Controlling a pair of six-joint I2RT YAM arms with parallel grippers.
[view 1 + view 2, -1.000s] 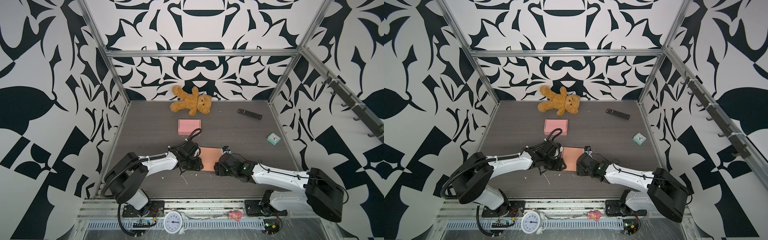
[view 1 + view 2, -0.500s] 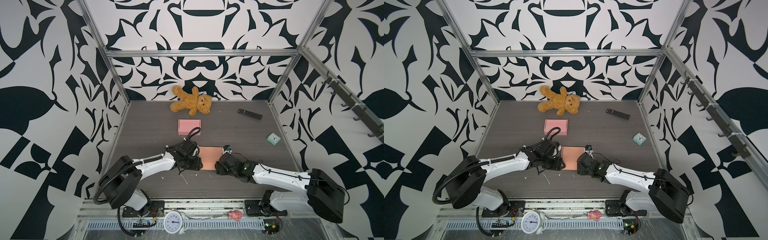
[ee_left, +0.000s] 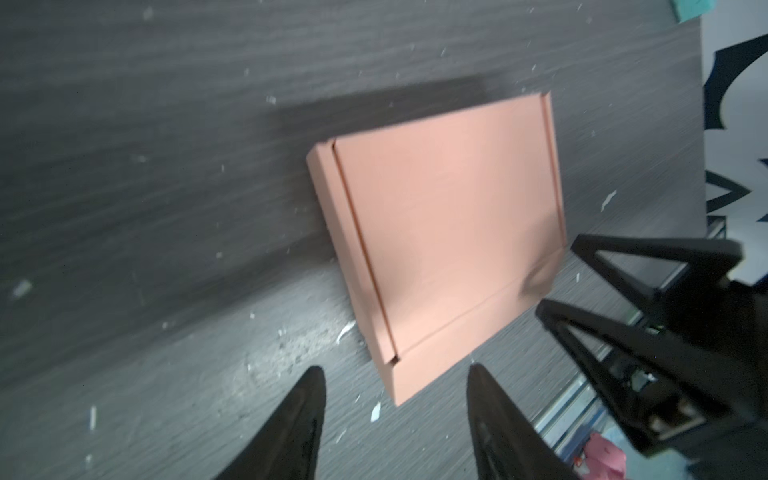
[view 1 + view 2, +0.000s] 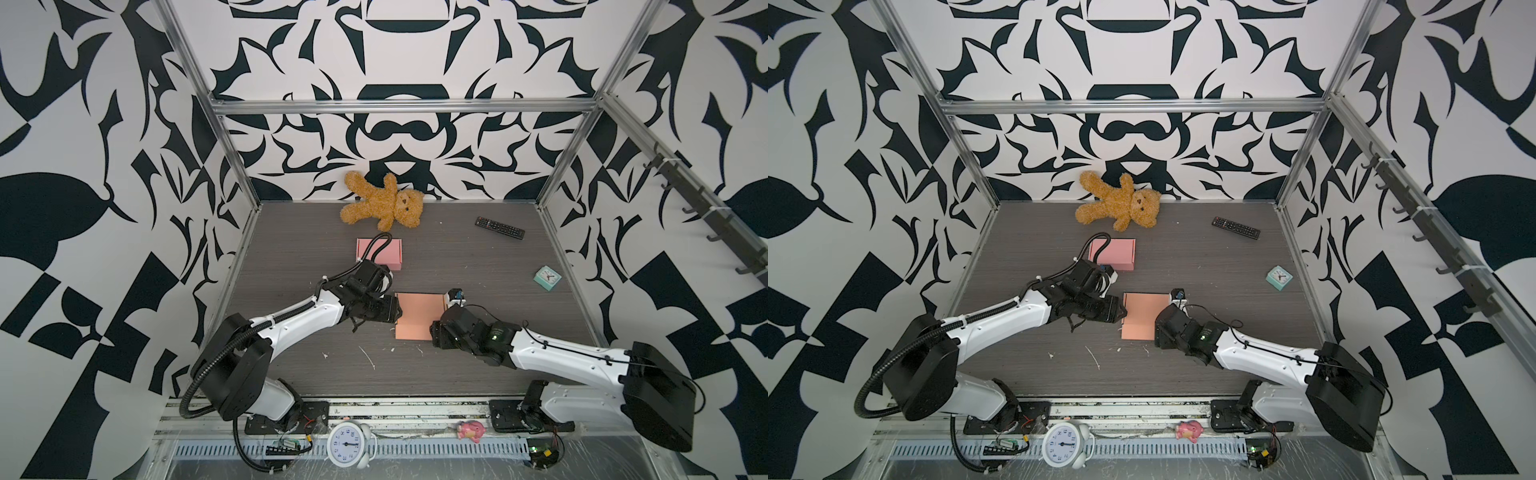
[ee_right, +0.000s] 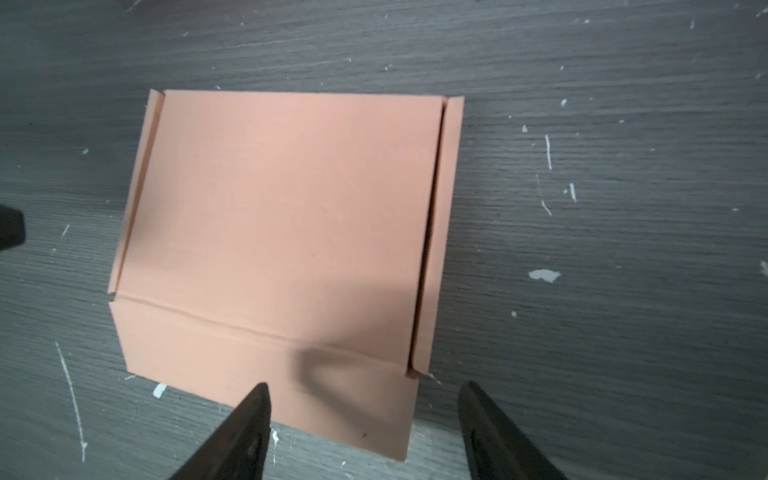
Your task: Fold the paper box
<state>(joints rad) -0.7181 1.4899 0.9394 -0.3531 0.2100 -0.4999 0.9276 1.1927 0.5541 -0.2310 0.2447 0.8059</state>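
The paper box (image 4: 417, 316) is a flat salmon-coloured carton lying on the dark table, seen in both top views (image 4: 1142, 316). Its lid is down, with narrow side flaps showing (image 5: 291, 228). My left gripper (image 4: 397, 313) is at the box's left edge and open. In the left wrist view one box (image 3: 436, 232) corner sits between its fingertips, untouched by the gripper (image 3: 395, 368). My right gripper (image 4: 435, 332) stands at the box's near right corner, open (image 5: 365, 385), with the folded strip of the box between its jaws but not pinched.
A second pink box (image 4: 379, 253) lies behind the left arm. A teddy bear (image 4: 384, 205) and a remote (image 4: 498, 227) are at the back wall. A small teal clock (image 4: 547, 278) sits to the right. A small white and blue part of my right gripper is by the box's right corner.
My left gripper has opened and risen slightly toward the back of the table. The box still lies flat in about the same place. The right gripper has barely moved.
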